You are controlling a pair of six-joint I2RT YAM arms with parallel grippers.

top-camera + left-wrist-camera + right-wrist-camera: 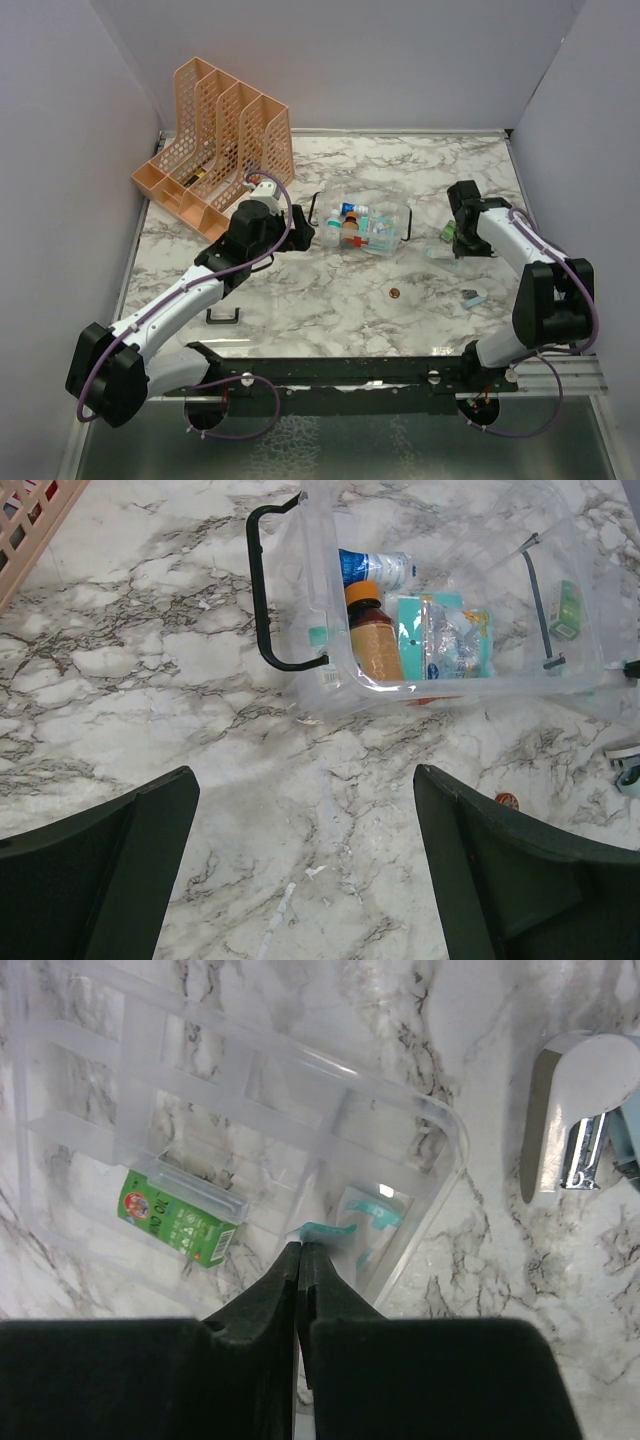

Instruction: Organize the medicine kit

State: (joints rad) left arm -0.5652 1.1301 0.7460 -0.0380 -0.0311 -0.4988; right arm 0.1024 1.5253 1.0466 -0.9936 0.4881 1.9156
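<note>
Kit [365,225] is sitting mid-table, its divided tray lying open for loading. Right gripper [302,1250] is pinching a teal packet [365,1215] at the tray's corner. Left gripper [305,780] is hovering wide near the handle [254,590], seemingly ready to steady it.

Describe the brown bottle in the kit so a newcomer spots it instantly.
On the white marble table, find the small clear plastic box with black handles near the middle. Inside, at the end toward the orange mesh rack, sits the amber bottle; only it has an orange cap, unlike the blue-labelled white bottle and teal packet.
</note>
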